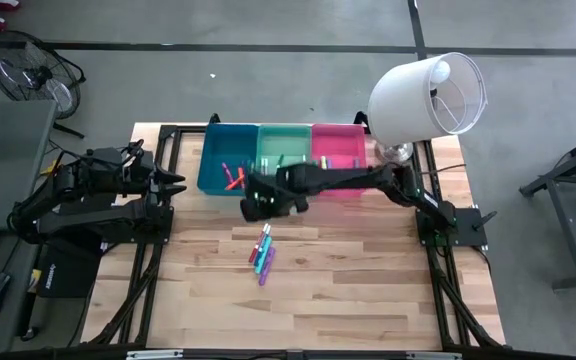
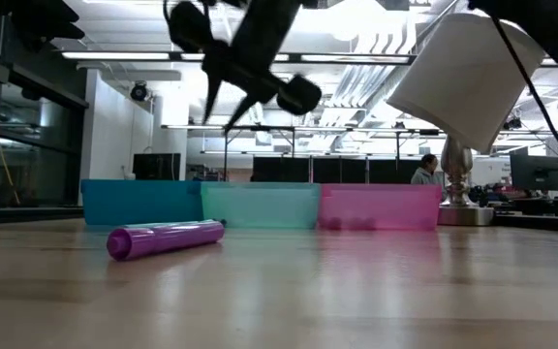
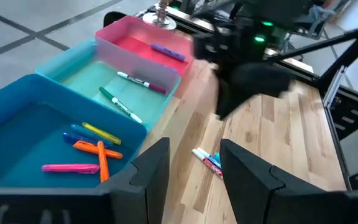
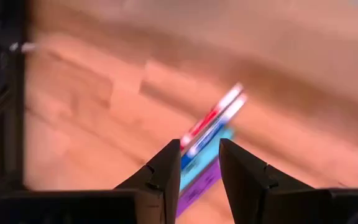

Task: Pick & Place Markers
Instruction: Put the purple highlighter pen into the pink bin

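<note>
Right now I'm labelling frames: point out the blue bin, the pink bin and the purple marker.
blue bin (image 1: 215, 172): high view, bare floor.
pink bin (image 2: 381, 206): low view, front wall.
purple marker (image 2: 166, 237): low view, barrel middle.

A lab: glass partitions (image 2: 27, 145), ceiling strip lights (image 2: 356, 58), monitors (image 2: 536, 173).

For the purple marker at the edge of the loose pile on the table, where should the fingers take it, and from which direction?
Probably at mid-barrel, from straight above. The purple marker lies flat on the wooden table, packed side by side with the other markers, so its outer long side is the free one. The right gripper is open and hangs above the pile; the left gripper waits at the table's left edge.
</note>
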Robot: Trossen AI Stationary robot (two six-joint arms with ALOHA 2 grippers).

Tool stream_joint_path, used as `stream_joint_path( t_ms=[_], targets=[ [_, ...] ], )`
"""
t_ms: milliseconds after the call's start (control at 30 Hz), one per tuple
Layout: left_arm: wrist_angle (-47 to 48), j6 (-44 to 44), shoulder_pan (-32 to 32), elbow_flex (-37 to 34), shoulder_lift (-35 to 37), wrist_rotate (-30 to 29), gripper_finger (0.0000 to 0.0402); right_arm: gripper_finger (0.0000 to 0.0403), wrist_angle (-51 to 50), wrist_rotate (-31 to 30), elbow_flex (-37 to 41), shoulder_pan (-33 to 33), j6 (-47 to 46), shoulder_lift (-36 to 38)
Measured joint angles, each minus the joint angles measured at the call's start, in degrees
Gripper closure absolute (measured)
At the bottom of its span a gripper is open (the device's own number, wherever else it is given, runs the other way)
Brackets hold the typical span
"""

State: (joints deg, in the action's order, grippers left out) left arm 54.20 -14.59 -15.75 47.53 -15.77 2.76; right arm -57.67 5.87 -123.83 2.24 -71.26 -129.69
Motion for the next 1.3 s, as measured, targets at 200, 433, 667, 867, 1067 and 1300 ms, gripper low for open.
stream_joint_path(
  t_ms=[200,433,667,867,1067,1300],
  targets=[
    [0.0,2.41,0.0,0.0,0.0,1.0,0.0262,0.0304,-0.77,-6.45,-0.02,-6.95,-9.76,0.0],
    [0.02,5.33,0.0,0.0,0.0,5.4,0.0262,0.03,-1.54,-15.22,-0.02,-12.6,-20.29,0.0],
    [0.3,5.36,0.01,0.0,0.0,9.22,0.0262,0.0255,-6.44,-16.15,-0.07,-14.78,-26.99,-1.27],
    [1.12,5.36,0.02,0.0,0.0,9.91,0.0262,0.0216,-5.15,-13.57,-0.01,-14.28,-29.18,-4.06],
    [1.31,5.34,0.02,0.0,0.0,9.96,0.0262,0.0211,-3.88,-9.4,0.0,-14.22,-30.56,-7.66],
    [1.34,5.34,0.02,0.0,0.0,10.01,0.0262,0.021,-0.57,-9.89,-0.02,-14.4,-30.98,-8.98]
  ],
)
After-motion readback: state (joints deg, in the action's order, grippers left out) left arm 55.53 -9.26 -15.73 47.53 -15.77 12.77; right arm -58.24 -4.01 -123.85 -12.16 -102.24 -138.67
